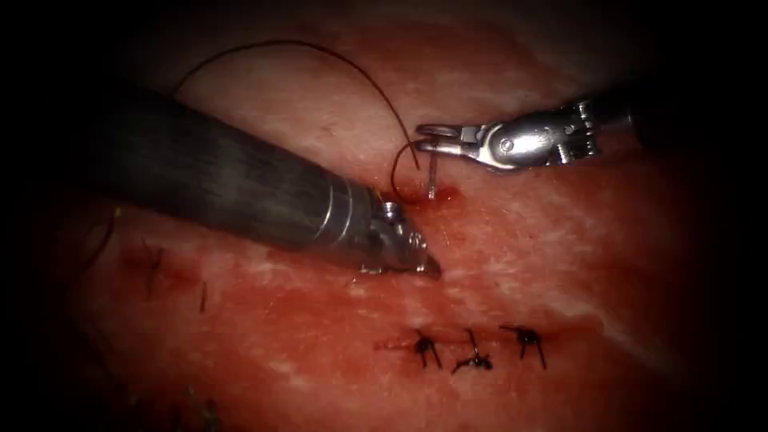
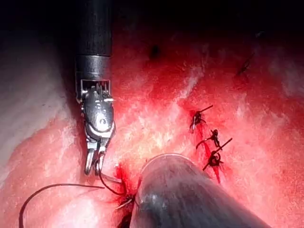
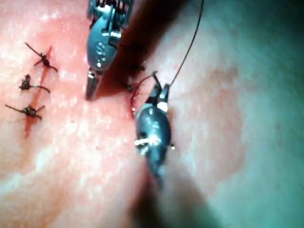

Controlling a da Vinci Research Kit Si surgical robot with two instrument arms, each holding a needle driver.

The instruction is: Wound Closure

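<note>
R tool [image 1: 428,138] open at needle [image 1: 432,178] tail, tip in tissue [image 1: 512,264]; L tool [image 1: 428,268] shut, empty, resting nearby; thread [image 1: 352,68] trails; mid-stitch, needs steady arc

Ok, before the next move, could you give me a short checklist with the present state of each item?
1. Needle seated in the tissue: ok, lower end in, upper end out.
2. Right tool holding the needle: no, jaws open; its tip is at the upper end.
3. Left tool free: ok, jaws shut on nothing.
4. Thread slack: ok, a loose arc.
5. Three stitches tied: ok.
</note>
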